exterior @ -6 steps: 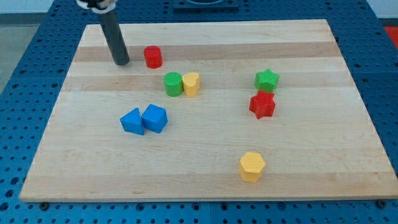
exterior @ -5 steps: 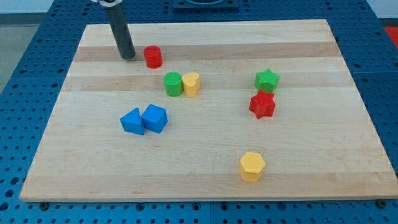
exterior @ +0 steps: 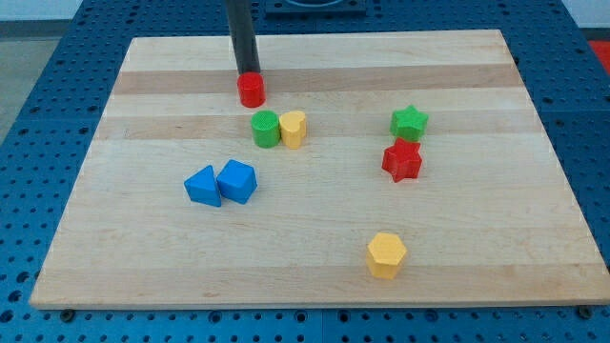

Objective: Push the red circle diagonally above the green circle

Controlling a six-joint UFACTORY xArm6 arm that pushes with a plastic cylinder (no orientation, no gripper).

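Note:
The red circle (exterior: pixel 252 90) is a short red cylinder in the upper middle-left of the wooden board (exterior: pixel 496 229). The green circle (exterior: pixel 265 128) sits just below it and slightly to the right, with a small gap between them. A yellow block (exterior: pixel 294 128) touches the green circle's right side. My tip (exterior: pixel 247 73) is at the red circle's top edge, touching it from the view's top.
Two blue blocks (exterior: pixel 222 183) lie side by side at lower left of the green circle. A green star (exterior: pixel 409 122) sits at the right with a red star (exterior: pixel 402 160) just below it. A yellow hexagon (exterior: pixel 386 254) lies near the bottom.
My tip moved right and up, from the red circle's left to its top edge. The red circle shifted slightly right and down, closer to the green circle.

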